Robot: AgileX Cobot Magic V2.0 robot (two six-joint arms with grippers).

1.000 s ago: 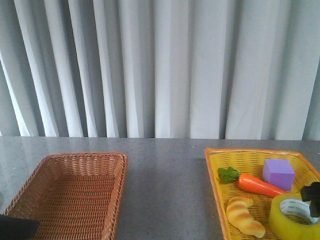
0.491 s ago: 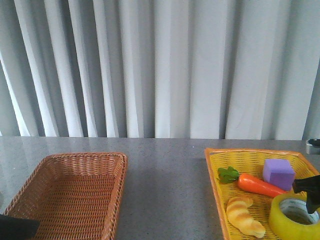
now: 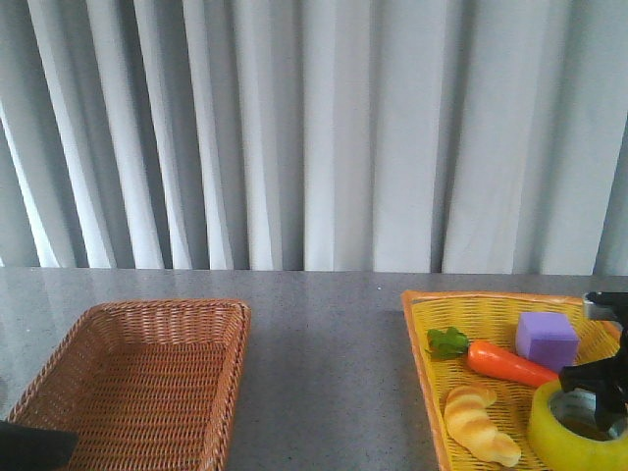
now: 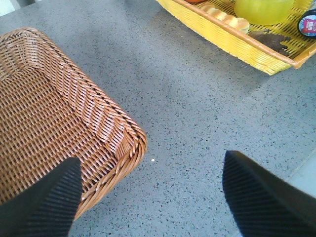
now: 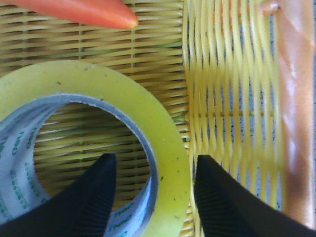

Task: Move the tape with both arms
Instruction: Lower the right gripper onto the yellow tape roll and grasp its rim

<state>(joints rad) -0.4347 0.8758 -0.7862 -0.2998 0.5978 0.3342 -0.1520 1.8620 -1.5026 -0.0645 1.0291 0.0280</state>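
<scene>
The yellow tape roll (image 3: pixel 579 432) lies flat in the near right corner of the yellow basket (image 3: pixel 417 334). My right gripper (image 3: pixel 592 385) is down on it. In the right wrist view the open gripper (image 5: pixel 155 197) straddles the roll's wall (image 5: pixel 163 138): one finger (image 5: pixel 94 197) is inside the white printed core, the other (image 5: pixel 222 202) is outside against the basket weave, each with a small gap. My left gripper (image 4: pixel 148 197) is open and empty above the grey table, beside the brown basket's corner (image 4: pixel 123 148). The tape also shows far off in the left wrist view (image 4: pixel 264 10).
The yellow basket also holds a carrot (image 3: pixel 505 363), a purple block (image 3: pixel 546 339) and a croissant (image 3: pixel 478 424). The brown wicker basket (image 3: pixel 137 383) stands at the left. Part of the left arm (image 3: pixel 34 446) shows at the bottom left. A grey curtain hangs behind the table.
My right gripper has shifted left and come down over the tape roll, its fingers now on either side of the wall. The left arm has not moved.
</scene>
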